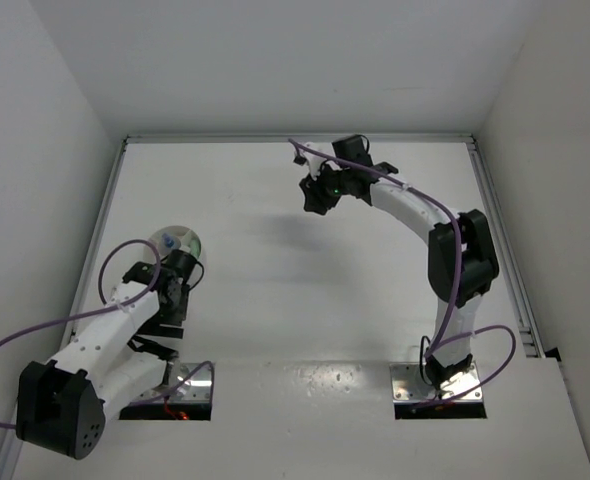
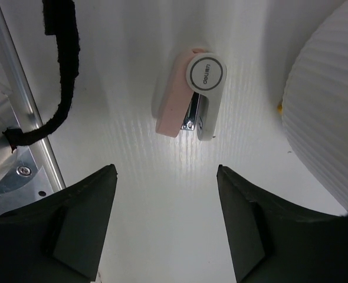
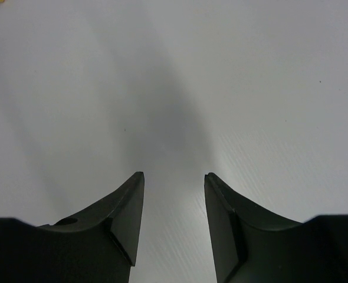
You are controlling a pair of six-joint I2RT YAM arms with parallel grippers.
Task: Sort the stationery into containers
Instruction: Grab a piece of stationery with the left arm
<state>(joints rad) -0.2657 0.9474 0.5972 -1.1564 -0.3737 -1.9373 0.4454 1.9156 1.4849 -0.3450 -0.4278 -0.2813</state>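
Pick-up approach: left gripper (image 2: 166,171) wide open, empty, below pink stapler (image 2: 189,97) upper centre; next, advance, close, carry to bowl (image 2: 321,106).

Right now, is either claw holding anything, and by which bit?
Nothing is held. The left claw is open, and the pink stapler lies untouched ahead of it. The right claw is open over the table.

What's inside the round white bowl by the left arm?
Only a small bluish item and a green one show in the round white bowl, too blurred to identify. The left arm's black wrist covers its near part.
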